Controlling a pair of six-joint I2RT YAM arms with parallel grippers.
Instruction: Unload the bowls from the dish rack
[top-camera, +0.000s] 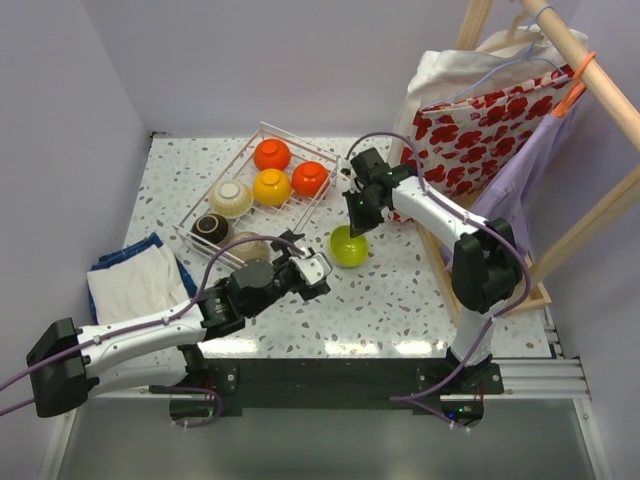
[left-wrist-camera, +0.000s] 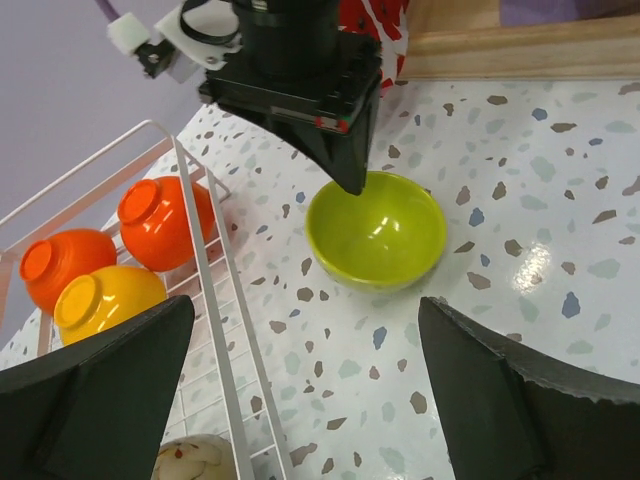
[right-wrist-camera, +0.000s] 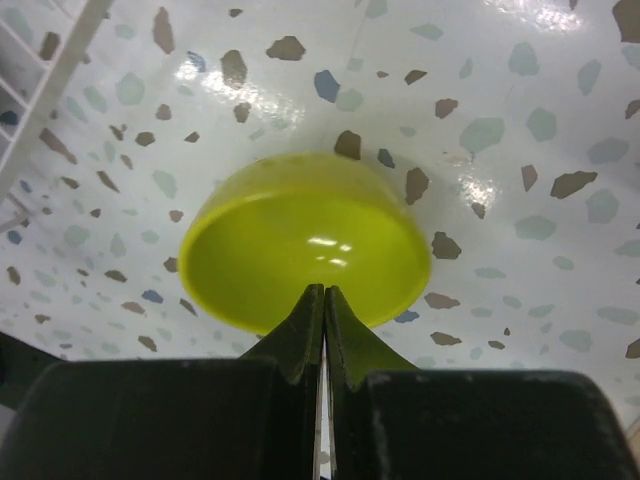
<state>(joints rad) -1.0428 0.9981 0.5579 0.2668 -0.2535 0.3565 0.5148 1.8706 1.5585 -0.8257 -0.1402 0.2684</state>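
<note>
The lime green bowl (top-camera: 348, 246) sits upright on the speckled table, just right of the white wire dish rack (top-camera: 262, 128). It also shows in the left wrist view (left-wrist-camera: 378, 232) and the right wrist view (right-wrist-camera: 300, 240). My right gripper (top-camera: 357, 228) is shut and holds nothing, its tips (right-wrist-camera: 323, 290) over the bowl's rim. My left gripper (top-camera: 318, 268) is open and empty, high beside the rack's near corner (left-wrist-camera: 305, 340). In the rack lie two orange-red bowls (top-camera: 271, 154) (top-camera: 310, 178), a yellow-orange bowl (top-camera: 271, 186), a cream bowl (top-camera: 231, 197), a dark brown bowl (top-camera: 211, 229) and a tan bowl (top-camera: 250, 247).
A folded blue and white cloth (top-camera: 135, 275) lies left of the rack. A wooden clothes rack (top-camera: 590, 70) hung with garments and a red-flowered bag (top-camera: 480, 120) stands at the right, its base (top-camera: 535, 290) on the table's right edge.
</note>
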